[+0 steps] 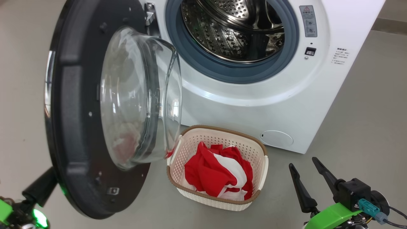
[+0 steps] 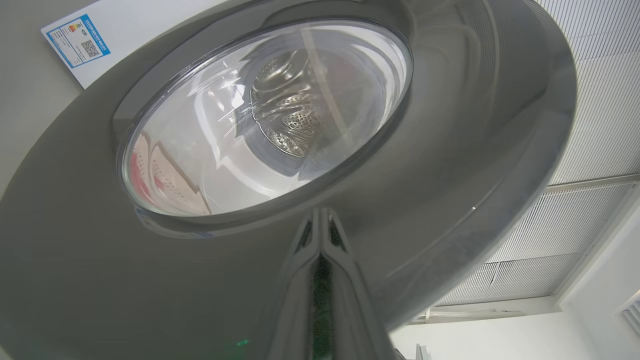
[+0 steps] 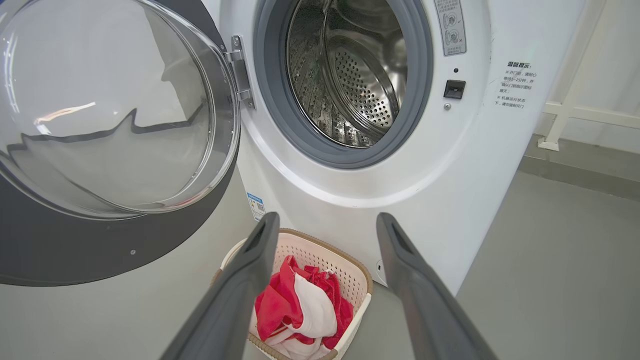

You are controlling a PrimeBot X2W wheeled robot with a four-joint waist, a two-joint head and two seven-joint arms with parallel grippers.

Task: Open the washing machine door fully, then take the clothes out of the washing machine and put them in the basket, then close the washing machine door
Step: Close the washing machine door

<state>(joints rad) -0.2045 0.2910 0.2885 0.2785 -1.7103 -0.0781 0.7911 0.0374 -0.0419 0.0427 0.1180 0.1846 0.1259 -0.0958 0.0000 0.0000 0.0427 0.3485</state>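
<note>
The big round black door [image 1: 79, 127] with a clear glass bowl hangs open at 9 o'clock of the white washing machine [image 1: 241, 108]. The red and white clothes [image 1: 216, 173] lie in the cream plastic basket [image 1: 219, 132] at 6 o'clock. The left gripper [image 2: 320, 215] is clenched tight, right by the door's shiny outside. The right gripper [image 1: 302, 162], at 4 o'clock, is spread wide and empty.

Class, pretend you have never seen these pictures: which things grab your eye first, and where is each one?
The big black-rimmed washing machine door with its bulging glass bowl stands open at the left. Bright red and white clothes lie in the cream basket on the floor before the washing machine, whose steel drum gleams above.
</note>
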